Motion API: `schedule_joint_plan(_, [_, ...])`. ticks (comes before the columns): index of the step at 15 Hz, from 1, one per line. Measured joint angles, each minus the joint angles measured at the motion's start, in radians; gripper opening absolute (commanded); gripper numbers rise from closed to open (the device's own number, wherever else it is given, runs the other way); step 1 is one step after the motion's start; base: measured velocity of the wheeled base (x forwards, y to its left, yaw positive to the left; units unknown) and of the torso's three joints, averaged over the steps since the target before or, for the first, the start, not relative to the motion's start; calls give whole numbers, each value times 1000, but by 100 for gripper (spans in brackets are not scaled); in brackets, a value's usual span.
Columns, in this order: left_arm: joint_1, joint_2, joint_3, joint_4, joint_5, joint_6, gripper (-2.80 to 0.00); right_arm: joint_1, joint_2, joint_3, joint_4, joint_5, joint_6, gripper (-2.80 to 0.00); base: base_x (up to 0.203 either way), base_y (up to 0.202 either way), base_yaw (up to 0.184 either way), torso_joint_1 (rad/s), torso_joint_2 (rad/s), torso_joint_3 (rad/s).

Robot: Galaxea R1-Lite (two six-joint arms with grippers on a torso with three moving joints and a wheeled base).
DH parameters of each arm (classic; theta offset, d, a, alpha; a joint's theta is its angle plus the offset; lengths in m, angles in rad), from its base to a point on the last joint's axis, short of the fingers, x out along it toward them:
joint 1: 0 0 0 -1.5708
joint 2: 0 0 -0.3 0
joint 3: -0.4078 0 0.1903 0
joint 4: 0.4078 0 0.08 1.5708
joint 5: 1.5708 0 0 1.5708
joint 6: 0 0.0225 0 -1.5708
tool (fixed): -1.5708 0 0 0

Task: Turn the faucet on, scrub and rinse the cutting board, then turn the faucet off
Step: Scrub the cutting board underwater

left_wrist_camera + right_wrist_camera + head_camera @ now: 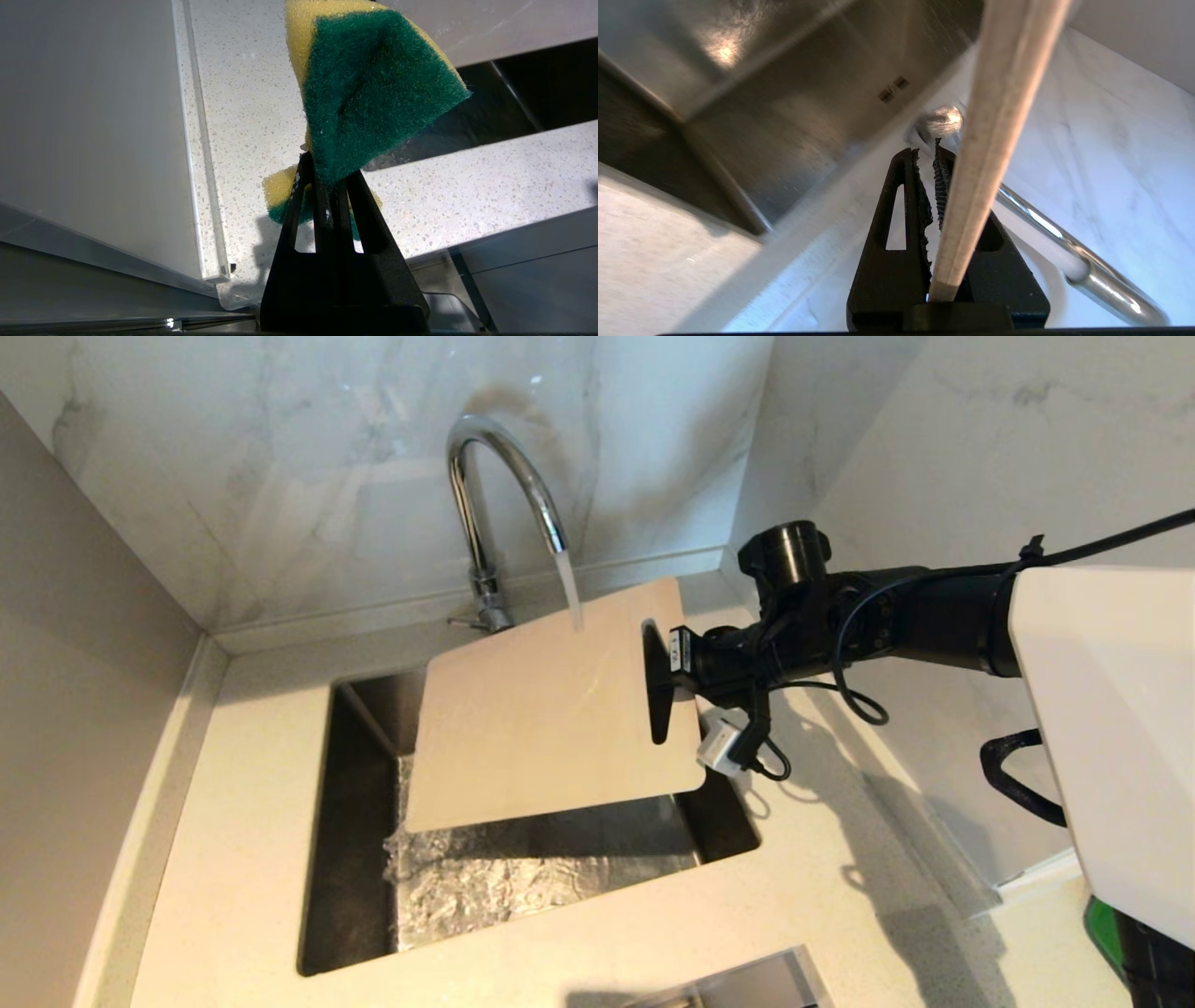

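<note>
Sink [355, 859] part hidden by cutting board [532, 719] w/ right gripper [659, 683] clamped.

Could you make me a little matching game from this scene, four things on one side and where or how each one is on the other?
Things:
1. faucet
2. cutting board
3. sponge
4. sink

States:
A. pinched in the left gripper
B. running water
C. water pooling in its bottom
D. held tilted under the stream by the right gripper

Pairs: 1-B, 2-D, 3-A, 4-C
</note>
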Motion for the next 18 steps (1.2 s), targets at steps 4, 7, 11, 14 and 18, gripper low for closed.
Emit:
schedule_joint_plan(4, [0, 0, 0, 0, 0, 0, -280, 5, 4, 0, -34, 1, 19, -280, 0, 0, 0, 0, 0, 0])
schedule_joint_plan(7, [0, 0, 0, 0, 0, 0, -280, 10, 9, 0, -39, 2, 20, -280, 0, 0, 0, 0, 0, 0])
schedule_joint_plan(11, [0, 0, 0, 0, 0, 0, -280, 18, 14, 0, -71, 1, 40, -280, 0, 0, 0, 0, 0, 0])
schedule_joint_plan(14, [0, 0, 0, 0, 0, 0, -280, 34, 24, 0, -70, 2, 42, -280, 0, 0, 0, 0, 0, 0])
schedule_joint_plan(18, [0, 0, 0, 0, 0, 0, -280, 42, 33, 2, -65, 3, 41, -280, 0, 0, 0, 0, 0, 0])
